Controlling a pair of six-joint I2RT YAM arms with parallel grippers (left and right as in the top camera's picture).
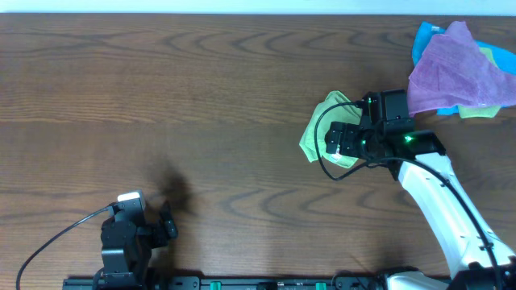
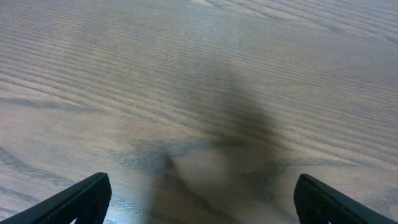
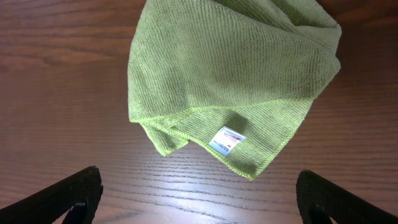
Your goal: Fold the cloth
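- The cloth (image 3: 230,74) lies doubled over on the table (image 1: 161,80), right of the middle, its white tag (image 3: 226,140) facing up near one corner.
- The right gripper (image 3: 199,199) hangs just over it, fingers spread wide (nothing between them).
- The left gripper (image 2: 199,202) is spread too, over bare wood, well apart.
- A purple cloth (image 1: 451,68) lies on a blue cloth (image 1: 423,40) at the far right.

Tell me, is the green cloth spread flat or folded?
Folded loosely, not spread: the cloth lies in overlapping layers, with hemmed edges stacked near the white tag.
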